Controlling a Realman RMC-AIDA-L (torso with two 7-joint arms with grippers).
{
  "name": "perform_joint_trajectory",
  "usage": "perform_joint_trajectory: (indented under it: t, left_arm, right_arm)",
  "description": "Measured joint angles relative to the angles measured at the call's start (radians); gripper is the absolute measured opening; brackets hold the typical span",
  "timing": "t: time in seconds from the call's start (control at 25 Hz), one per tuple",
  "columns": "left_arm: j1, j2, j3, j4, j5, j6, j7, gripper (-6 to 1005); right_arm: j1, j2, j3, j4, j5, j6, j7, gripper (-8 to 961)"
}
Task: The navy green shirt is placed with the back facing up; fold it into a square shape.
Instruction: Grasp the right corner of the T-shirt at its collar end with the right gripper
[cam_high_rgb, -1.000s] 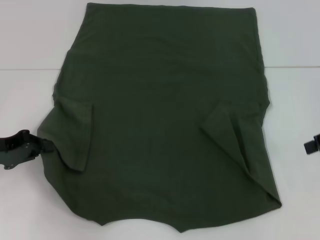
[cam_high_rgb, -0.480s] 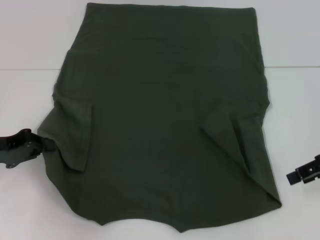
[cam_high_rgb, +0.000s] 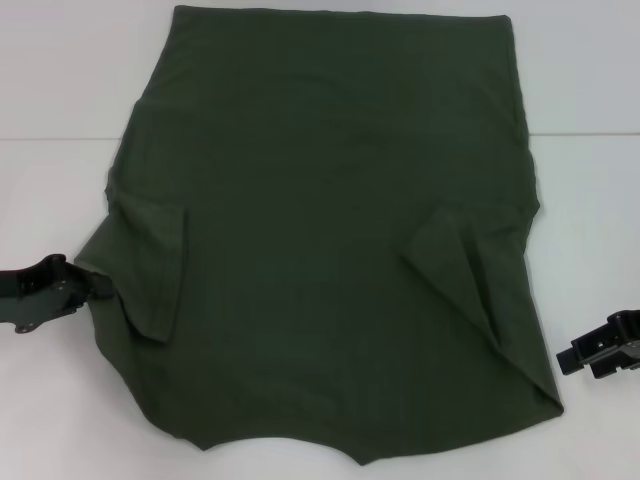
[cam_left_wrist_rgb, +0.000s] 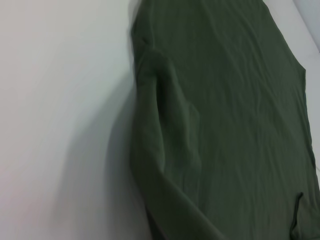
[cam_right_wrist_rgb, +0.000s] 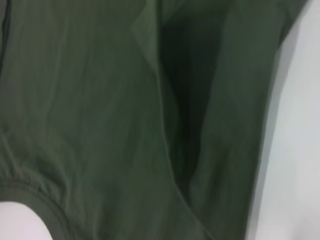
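Spread flat over the white tabletop (cam_high_rgb: 40, 80), navy green shirt (cam_high_rgb: 330, 240) — long axis twelve to six, sleeves folded in. At nine o'clock, left hand (cam_high_rgb: 92, 287) touching the sleeve edge, nearer; right hand (cam_high_rgb: 575, 358) at four — finger states unclear.

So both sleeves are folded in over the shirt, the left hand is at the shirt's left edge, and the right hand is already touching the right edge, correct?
Not quite. In the head view the right hand is apart from the navy green shirt, with bare table between them. The rest holds: both sleeves lie folded in, and the left hand is at the left edge.
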Motion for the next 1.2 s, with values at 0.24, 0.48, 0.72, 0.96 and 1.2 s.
perform_joint_trajectory:
  t: [0.24,0.48,0.72,0.96,1.2]
  left_arm:
    - [0.001,-0.001,0.0,0.0,0.0,-0.002,0.0,31]
    - [0.001,-0.001,0.0,0.0,0.0,-0.003,-0.001,31]
    - [0.0,-0.002,0.0,0.0,0.0,-0.007,-0.005,31]
    - [0.0,-0.005,0.0,0.0,0.0,-0.009,-0.007,31]
    - [-0.002,-0.007,0.0,0.0,0.0,-0.011,-0.007,31]
  right_arm:
    - [0.003,0.019,-0.003,0.024,0.0,0.034,-0.062,516]
    - [0.002,0.035,-0.005,0.025,0.003,0.05,-0.105,513]
    - [0.002,0.045,-0.027,0.02,0.001,0.075,-0.106,509]
    - [-0.001,0.047,-0.058,0.023,-0.001,0.101,-0.1,505]
    - [0.002,0.055,-0.063,0.027,-0.001,0.109,-0.101,502]
